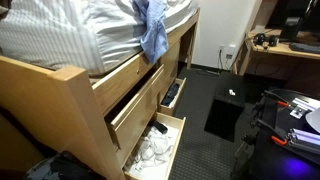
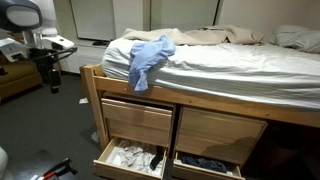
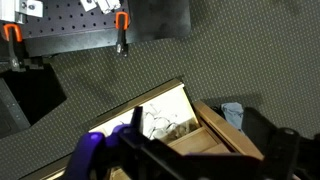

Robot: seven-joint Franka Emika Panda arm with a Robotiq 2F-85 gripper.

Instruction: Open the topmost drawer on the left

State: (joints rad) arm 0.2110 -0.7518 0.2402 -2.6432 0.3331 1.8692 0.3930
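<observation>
1. The arm [image 2: 38,42] is standing at the edge of an exterior view, well apart from the bed frame [image 2: 92,85]. The gripper [image 2: 48,76] is hanging downward, touching nothing.
2. The gripper is showing too small there, and in the wrist view it is filling the bottom edge only as a dark, blurred bulk, but its jaws are wide apart.
3. The topmost left drawer [image 1: 135,105] is sitting under the mattress [image 2: 230,65] at the end of the frame where the blue cloth [image 2: 150,58] is draping over the edge. It is sticking partly out of the frame in an exterior view, and nothing is holding it.
4. The lower left drawer [image 2: 128,160], directly below it, is standing pulled well out, with white clothing [image 1: 155,150] lying inside. The wrist view is looking down into this same drawer [image 3: 165,122].
5. The lower right drawer [image 2: 205,163] is also standing open, holding dark items. The upper right drawer [image 2: 220,130] is looking closed.
6. A black box [image 1: 225,115] is sitting on the dark carpet [image 1: 205,155] beside the bed, and a desk [image 1: 280,58] is standing against the wall.
7. Two orange clamps [image 3: 122,30] are showing at the top of the wrist view — on a dark board.
</observation>
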